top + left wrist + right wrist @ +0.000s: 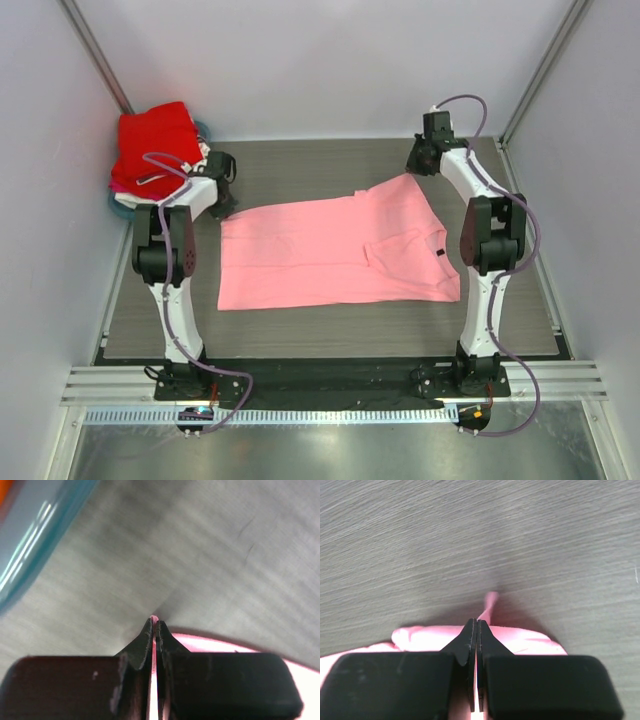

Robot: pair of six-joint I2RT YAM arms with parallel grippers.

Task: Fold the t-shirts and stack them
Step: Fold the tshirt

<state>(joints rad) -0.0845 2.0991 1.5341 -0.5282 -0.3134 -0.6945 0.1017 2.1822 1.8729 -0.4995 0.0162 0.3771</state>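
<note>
A light pink t-shirt (330, 250) with a small black neck label lies spread on the grey table (330, 165), its right part folded over. My left gripper (226, 200) is shut on its far-left corner; pink cloth (154, 619) pokes out between the tips (154, 622). My right gripper (415, 165) is shut on the far-right corner; a twist of pink cloth (490, 602) sticks out past the tips (476, 622). A bright red t-shirt (152, 135) tops a stack at the far left.
The stack sits in a shallow teal tray (112, 200), whose rim shows at the upper left of the left wrist view (35, 555). White walls and metal posts enclose the table. A metal rail runs along the near edge.
</note>
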